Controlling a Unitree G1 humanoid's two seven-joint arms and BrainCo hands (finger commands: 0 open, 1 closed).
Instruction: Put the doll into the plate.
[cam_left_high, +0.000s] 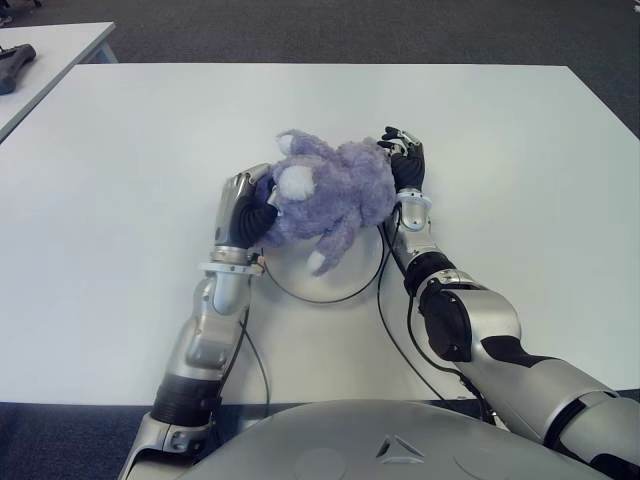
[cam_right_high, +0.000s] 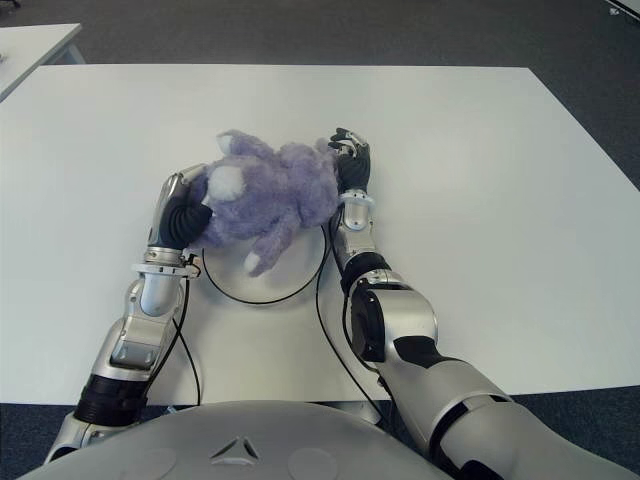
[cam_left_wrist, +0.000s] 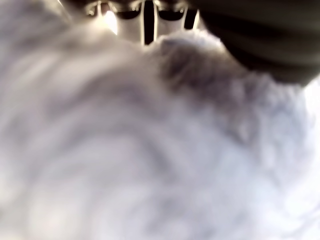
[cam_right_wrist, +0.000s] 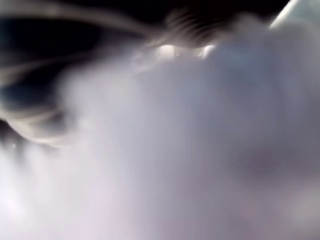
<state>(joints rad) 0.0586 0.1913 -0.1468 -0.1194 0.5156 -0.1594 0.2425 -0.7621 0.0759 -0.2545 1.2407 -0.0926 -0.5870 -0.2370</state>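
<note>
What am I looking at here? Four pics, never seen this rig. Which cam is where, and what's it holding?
It is a humanoid robot with two arms, each ending in a hand with several fingers. The two wide pictures come from a stereo camera on its head, looking down at a white table. The two foggy pictures come from cameras on the wrists, and purple fur fills them.

On the table lies a white plate with a dark rim. The left hand and the right hand press a purple plush doll between them from either side, over the plate's far part. Whether the doll touches the plate cannot be told. A second table with a dark object shows at the far left.
</note>
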